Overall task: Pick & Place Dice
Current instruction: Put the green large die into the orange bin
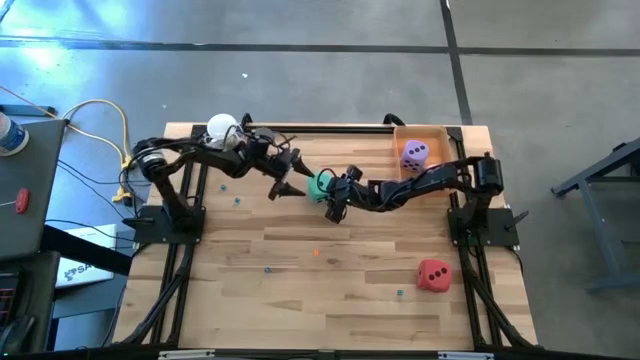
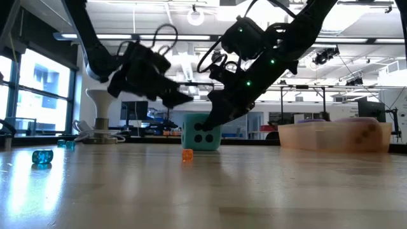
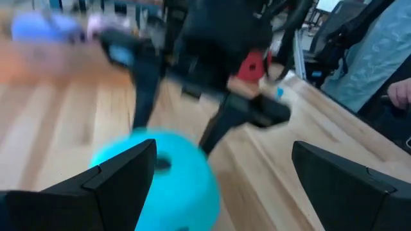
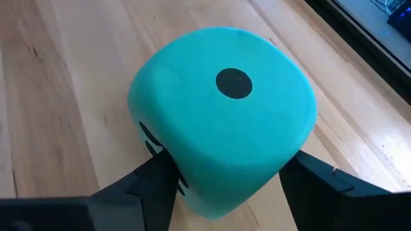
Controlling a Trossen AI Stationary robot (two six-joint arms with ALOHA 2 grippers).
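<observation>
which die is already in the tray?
The purple die and the pink die: they sit inside the orange tray. The mint green die and the red die lie on the bare table.

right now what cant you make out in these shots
- Pink die: only partly in view, inside the tray beside the purple die; its pips blur behind the tray wall in the low view.
- Right gripper: its fingers grip the green die, whose lower faces they hide.
- Left gripper: open beside the green die, but motion blurs its wrist view.
- Red die: out of frame in the low view.
- Small dice: too tiny to read in the high view.
</observation>
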